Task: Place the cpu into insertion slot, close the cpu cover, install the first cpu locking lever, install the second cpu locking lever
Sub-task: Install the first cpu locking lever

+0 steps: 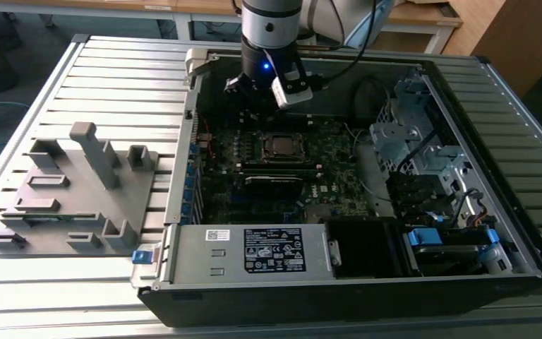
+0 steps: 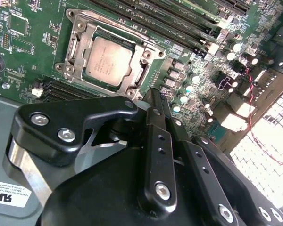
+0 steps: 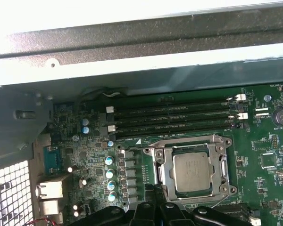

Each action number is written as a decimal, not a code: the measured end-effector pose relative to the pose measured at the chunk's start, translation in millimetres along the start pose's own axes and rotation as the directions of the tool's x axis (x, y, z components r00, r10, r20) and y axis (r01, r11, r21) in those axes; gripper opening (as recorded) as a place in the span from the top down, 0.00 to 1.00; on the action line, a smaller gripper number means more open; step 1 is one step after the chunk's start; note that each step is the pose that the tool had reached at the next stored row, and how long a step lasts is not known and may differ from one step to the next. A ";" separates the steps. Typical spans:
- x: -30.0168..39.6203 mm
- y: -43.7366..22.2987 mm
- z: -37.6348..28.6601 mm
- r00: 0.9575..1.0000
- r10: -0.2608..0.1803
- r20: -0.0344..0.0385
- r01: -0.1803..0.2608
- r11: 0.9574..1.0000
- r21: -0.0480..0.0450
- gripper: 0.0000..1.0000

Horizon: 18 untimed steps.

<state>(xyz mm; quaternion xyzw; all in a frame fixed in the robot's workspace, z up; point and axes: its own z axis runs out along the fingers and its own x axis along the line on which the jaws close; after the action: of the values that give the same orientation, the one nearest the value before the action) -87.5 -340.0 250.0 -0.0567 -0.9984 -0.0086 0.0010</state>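
Well off to the exterior view's left of the end effector (image 1: 250,106), a grey plastic fixture with upright pegs and pockets (image 1: 73,183) sits on the slatted aluminium bench (image 1: 26,296), probably as a parts stand kept clear of the work. The black tower computer case (image 1: 346,300) lies on its side with the panel off, so its dark green circuit board (image 1: 332,162) faces up towards the arm. The end effector hangs inside the case, clenched, its black fingers (image 2: 155,132) pressed together on nothing, with the tips just beside the socket's edge. I judge that a narrow closed tip suits nudging thin metal parts rather than gripping. Just beyond the tips, the small flat square cpu with a dull silver-grey top (image 3: 193,173) lies seated in the square metal-rimmed insertion slot (image 3: 153,153). The thin silver window-frame cpu cover (image 3: 164,165) appears folded down around it. The exterior view gives the arm's stance over the whole case, while both wrist views give the chip framed by its cover. Whether either locking lever is latched, I cannot tell.
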 end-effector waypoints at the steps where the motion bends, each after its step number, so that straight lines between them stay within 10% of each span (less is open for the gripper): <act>1: 0.0 0.0 0.0 1.000 0.000 0.000 0.000 1.000 0.000 0.90; 18: 9.0 -1.0 0.0 1.000 0.000 0.000 0.000 1.000 0.000 0.90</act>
<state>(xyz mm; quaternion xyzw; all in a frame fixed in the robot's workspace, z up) -96.5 -340.0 250.0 -0.0566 -0.9984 -0.0086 0.0009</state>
